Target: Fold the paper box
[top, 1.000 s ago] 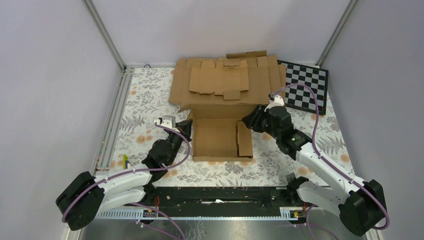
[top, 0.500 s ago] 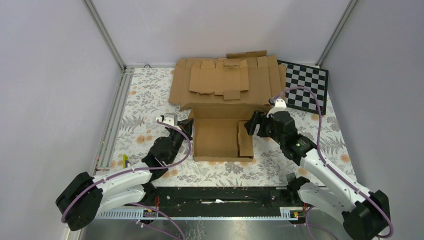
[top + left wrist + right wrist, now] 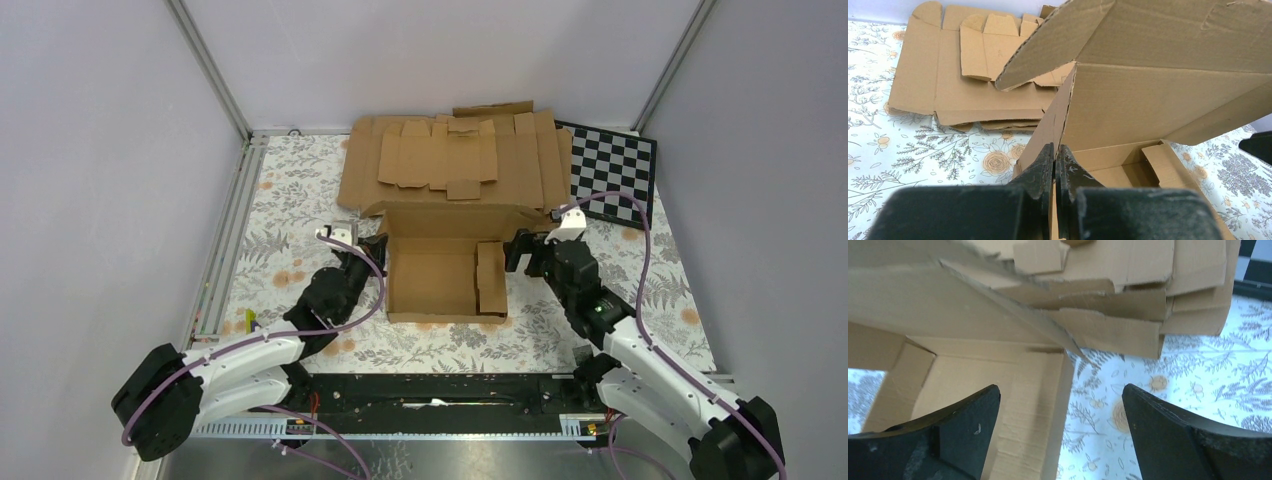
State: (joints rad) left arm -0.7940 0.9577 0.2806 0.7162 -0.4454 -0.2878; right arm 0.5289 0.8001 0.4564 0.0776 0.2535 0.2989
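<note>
The paper box point(image 3: 440, 275) sits half-formed on the flowered cloth, its back panel raised and a right flap point(image 3: 490, 278) folded down inside. My left gripper point(image 3: 379, 250) is shut on the box's upright left wall; in the left wrist view that wall point(image 3: 1060, 112) runs between the closed fingers of the left gripper point(image 3: 1054, 150). Just right of the box's right side, my right gripper point(image 3: 525, 252) stands wide open. In the right wrist view the right gripper point(image 3: 1060, 390) holds nothing, and the box's right wall point(image 3: 1020, 405) lies below the open fingers.
A pile of flat brown blanks point(image 3: 450, 165) lies right behind the box, with its back panel standing in front of them. A black-and-white checkerboard point(image 3: 612, 180) leans at the back right. Grey walls and a metal rail point(image 3: 228, 240) border the table.
My right gripper has opened wide, let go of the right flap and drawn back to the right. The left gripper keeps its hold on the left wall.
</note>
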